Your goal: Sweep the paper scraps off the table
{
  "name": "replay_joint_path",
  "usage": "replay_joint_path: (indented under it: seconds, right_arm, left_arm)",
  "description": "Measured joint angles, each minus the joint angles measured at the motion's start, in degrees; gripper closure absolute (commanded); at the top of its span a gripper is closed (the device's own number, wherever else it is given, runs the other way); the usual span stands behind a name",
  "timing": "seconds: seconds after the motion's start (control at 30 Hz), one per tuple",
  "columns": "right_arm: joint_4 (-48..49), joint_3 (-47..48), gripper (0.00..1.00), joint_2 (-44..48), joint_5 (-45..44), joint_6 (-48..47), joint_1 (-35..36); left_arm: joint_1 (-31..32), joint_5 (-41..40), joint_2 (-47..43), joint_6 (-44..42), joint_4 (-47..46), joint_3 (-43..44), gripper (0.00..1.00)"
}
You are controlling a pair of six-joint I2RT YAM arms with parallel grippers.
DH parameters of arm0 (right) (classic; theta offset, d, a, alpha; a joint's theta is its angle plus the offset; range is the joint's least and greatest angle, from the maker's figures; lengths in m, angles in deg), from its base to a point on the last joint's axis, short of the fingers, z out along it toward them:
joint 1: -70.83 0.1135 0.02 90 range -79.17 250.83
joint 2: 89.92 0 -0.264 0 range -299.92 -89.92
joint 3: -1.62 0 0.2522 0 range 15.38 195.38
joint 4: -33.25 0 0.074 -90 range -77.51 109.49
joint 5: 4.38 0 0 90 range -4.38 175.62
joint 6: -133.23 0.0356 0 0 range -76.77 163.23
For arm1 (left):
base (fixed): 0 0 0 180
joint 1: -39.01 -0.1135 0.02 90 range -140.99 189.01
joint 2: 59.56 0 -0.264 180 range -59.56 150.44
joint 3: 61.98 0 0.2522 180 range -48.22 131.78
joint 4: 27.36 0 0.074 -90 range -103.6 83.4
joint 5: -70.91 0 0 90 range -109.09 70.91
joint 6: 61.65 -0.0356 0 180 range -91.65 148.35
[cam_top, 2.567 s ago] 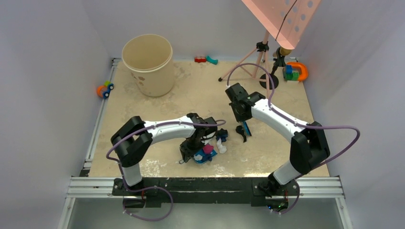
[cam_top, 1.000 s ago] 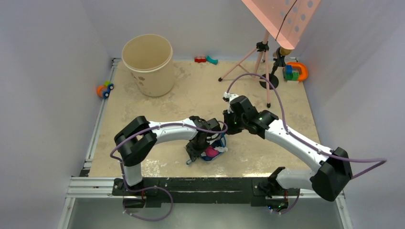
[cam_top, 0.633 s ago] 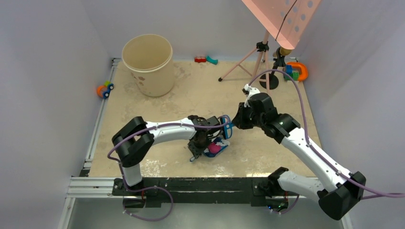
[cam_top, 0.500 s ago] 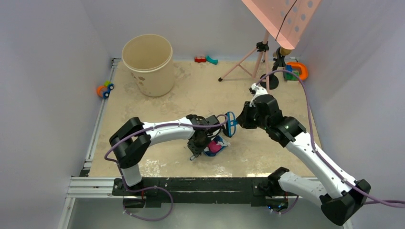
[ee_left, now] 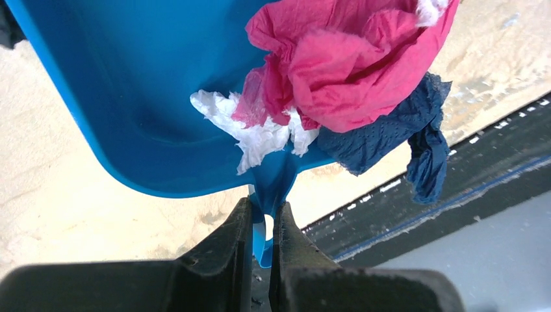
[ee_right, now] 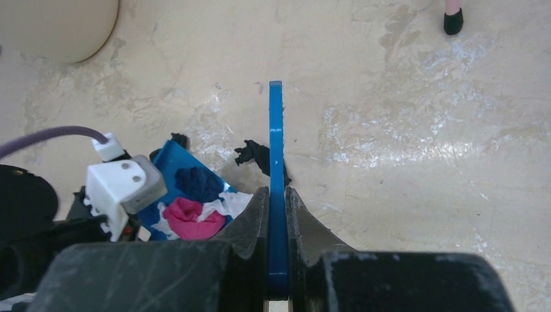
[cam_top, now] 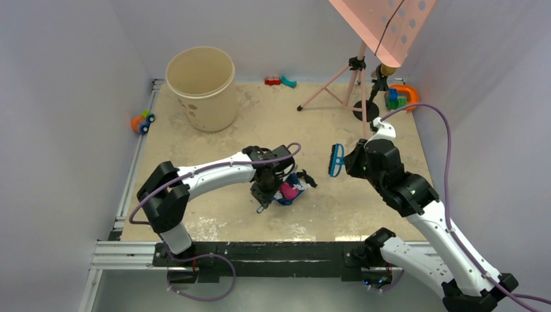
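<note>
Collection nearly done: dustpan (cam_top: 288, 193) handle clamped in left gripper (ee_left: 263, 211), brush (cam_top: 335, 160) clenched in right gripper (ee_right: 277, 193). Most paper scraps (ee_left: 338, 71) loaded. One black scrap (ee_right: 255, 153) apparently on table (cam_top: 260, 123): another stroke needed.

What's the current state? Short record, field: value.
left gripper: shut on the dustpan handle
right gripper: shut on the hand brush, held to the right of the pan, not touching it
in pan: paper scraps in pink, white and navy; the navy one hangs over the rim
on table: black scrap just outside the pan
bucket: upright, far left
</note>
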Motion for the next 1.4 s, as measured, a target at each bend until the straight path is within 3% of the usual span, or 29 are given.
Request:
replay_joint_path:
  seconds: [0.27,0.5,0.87,1.1,1.4]
  right_arm:
    - [-1.07,0.00,1.00,1.14,-1.38,0.13,0.00]
    - [-1.18,-0.02,1.00,1.55,-1.29,0.13,-0.02]
    - [-1.16,-0.02,1.00,3.06,-0.24,0.07,-0.07]
    - [-1.29,0.09,1.00,3.06,0.50,-0.46,-0.07]
    - [-2.16,1.16,1.00,2.99,0.72,-1.09,-0.07]
  left_arm:
    - [-5.03,5.20,-4.79,-0.13,4.50,3.87,1.00]
    - [-11.69,8.09,-5.73,-0.96,12.81,12.17,1.00]
    - [-26.77,13.46,0.37,-5.07,28.02,43.01,1.00]
    - [-39.60,22.23,6.05,-4.04,28.92,50.38,1.00]
    - [-47.52,32.28,11.72,2.47,25.27,58.23,1.00]
